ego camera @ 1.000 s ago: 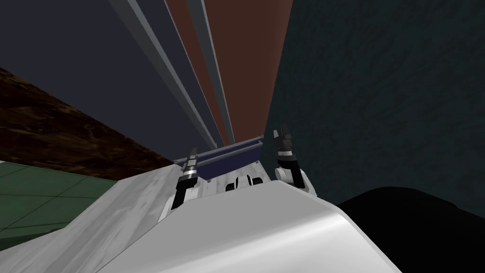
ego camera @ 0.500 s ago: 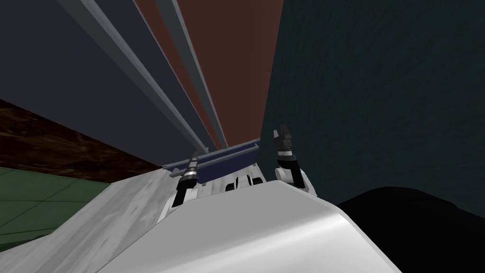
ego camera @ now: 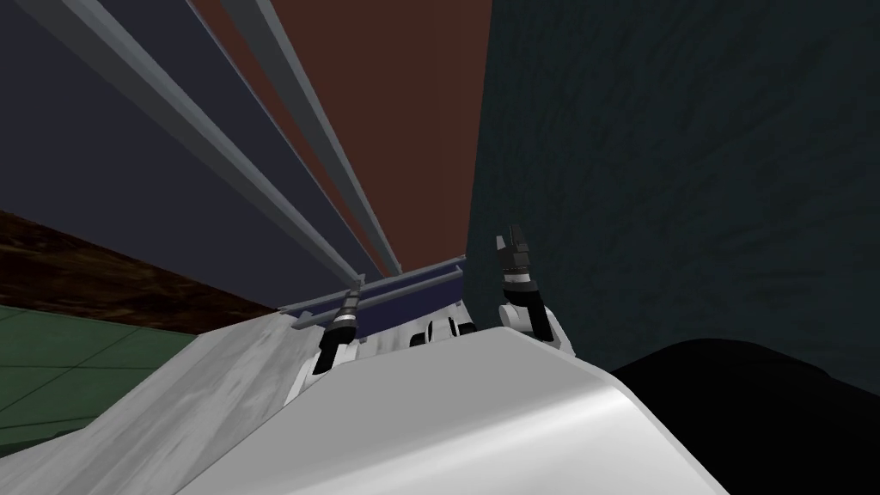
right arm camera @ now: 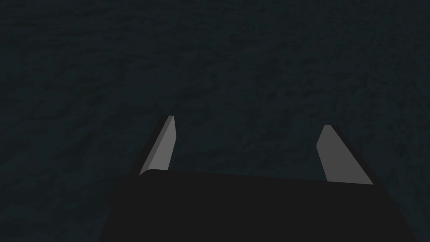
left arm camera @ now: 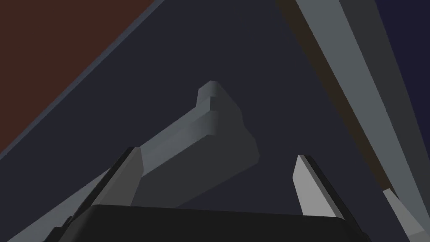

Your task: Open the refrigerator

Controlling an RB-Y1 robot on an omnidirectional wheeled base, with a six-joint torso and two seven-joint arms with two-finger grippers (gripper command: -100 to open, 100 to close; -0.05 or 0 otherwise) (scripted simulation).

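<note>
The left jaws stand apart, close against the refrigerator door, a dark grey panel. The end of its grey handle lies between them, nearer one finger, and the bar slants off past that finger instead of running squarely through the gap. I judge the grip needs squaring first. The right jaws, also apart, face a dark teal wall to the right, so the left arm is nearer. The head view adds the handle's long axis, running far up the door beside a second bar.
</note>
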